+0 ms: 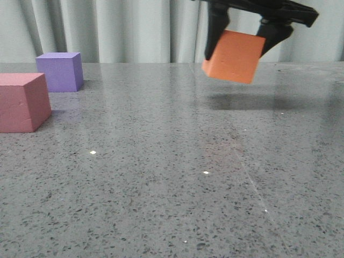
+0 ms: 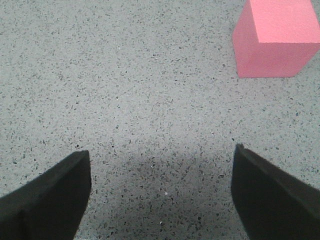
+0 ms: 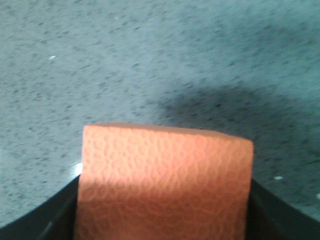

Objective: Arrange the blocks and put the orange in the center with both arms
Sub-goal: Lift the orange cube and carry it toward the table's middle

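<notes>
My right gripper [image 1: 240, 40] is shut on the orange cube [image 1: 234, 56] and holds it tilted in the air above the far right of the table; its shadow lies on the table below. The cube fills the right wrist view [image 3: 165, 182] between the black fingers. The pink cube [image 1: 21, 102] sits at the left edge of the table, the purple cube [image 1: 60, 71] just behind it. My left gripper [image 2: 161, 192] is open and empty above bare table, with the pink cube [image 2: 277, 37] ahead of it and off to one side. The left gripper is out of the front view.
The grey speckled table [image 1: 161, 177] runs back to a pale curtain [image 1: 134, 27]. Open tabletop lies between the two left cubes and the held orange cube.
</notes>
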